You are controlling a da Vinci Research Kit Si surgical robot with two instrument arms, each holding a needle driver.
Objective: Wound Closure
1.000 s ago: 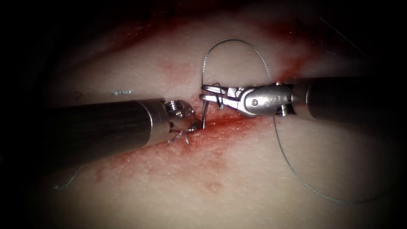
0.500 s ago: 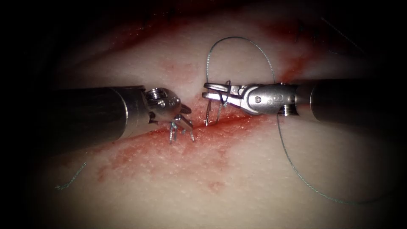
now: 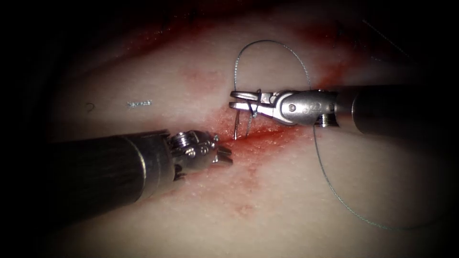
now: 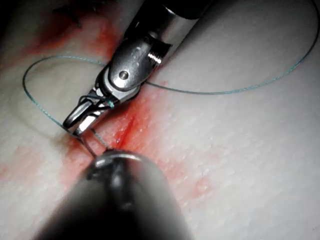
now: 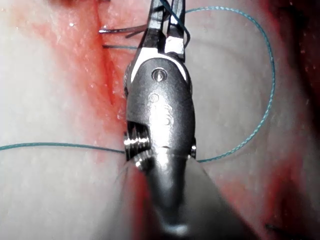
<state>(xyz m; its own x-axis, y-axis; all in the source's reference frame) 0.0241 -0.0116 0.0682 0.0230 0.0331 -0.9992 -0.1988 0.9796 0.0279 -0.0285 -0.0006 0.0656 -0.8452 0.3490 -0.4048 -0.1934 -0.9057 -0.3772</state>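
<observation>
Right tool (image 3: 233,99) clamps needle (image 3: 237,125) at upper curve, tip at cut (image 3: 267,136). Left tool (image 3: 224,156) slightly parted, empty (on tissue (image 3: 287,200)). Keep grip firm, thread (image 3: 334,191) slack.

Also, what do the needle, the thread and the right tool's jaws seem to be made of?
The needle, held in the right tool near its thread end and pointing down at the cut, looks like thin polished steel: it glints. The thread looks like a braided blue-green synthetic strand, though that is a guess. The jaws look like bright bare metal with sharp highlights. The left tool holds nothing.
</observation>
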